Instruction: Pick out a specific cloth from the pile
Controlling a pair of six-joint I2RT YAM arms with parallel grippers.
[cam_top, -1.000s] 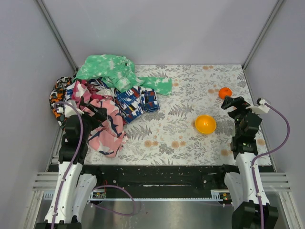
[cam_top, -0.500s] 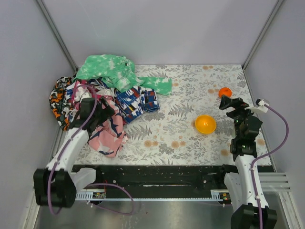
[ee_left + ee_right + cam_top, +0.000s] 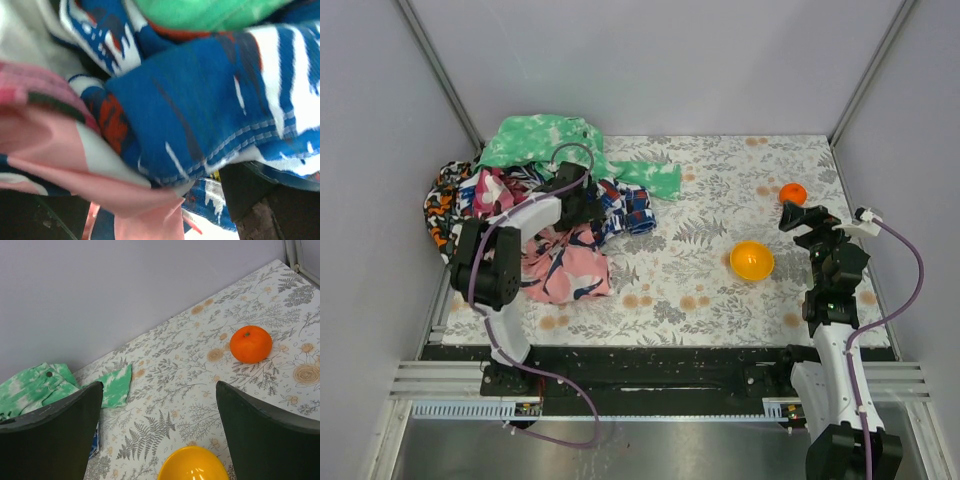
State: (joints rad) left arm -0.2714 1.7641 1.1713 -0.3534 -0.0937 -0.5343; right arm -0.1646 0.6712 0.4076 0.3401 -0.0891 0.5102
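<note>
Overhead camera gives you the whole layout: the pile (image 3: 505, 195) sits at the far left of the floral table (image 3: 720, 300). The left gripper (image 3: 582, 203) is shoved into the pile's right side, between the pink floral cloth (image 3: 565, 270) and the blue-red-white print cloth (image 3: 628, 210). What I can't pick out from up there is the off-white cloth.

The left wrist camera does better. A patch of off-white cloth (image 3: 20, 37) shows in its top left corner, next to a fold of the blue print and just above the pink one. It's plain, no pattern, soft looking and mostly covered, so I can't tell its shape.

Left claw: 2 dark fingers show, bottom left and bottom right of its own camera, and bunched fabric fills the rest. Jaws are wide apart, not clamped on anything I can make out. The right gripper (image 3: 159, 390) has its 2 fingers spread wide with nothing between them, hanging over bare table on the right side.

Other stuff: the green tie-dye cloth (image 3: 545, 145) is draped over the back of the pile with 1 corner trailing onto the table. The orange-black-white print cloth (image 3: 438, 205) is at the left edge by the wall. An orange (image 3: 792, 193) and a yellow bowl (image 3: 752, 260) sit near the right gripper, well apart from the pile. The right wrist camera catches those 2 plus the green corner, but its own left finger blocks the rest of the pile.
</note>
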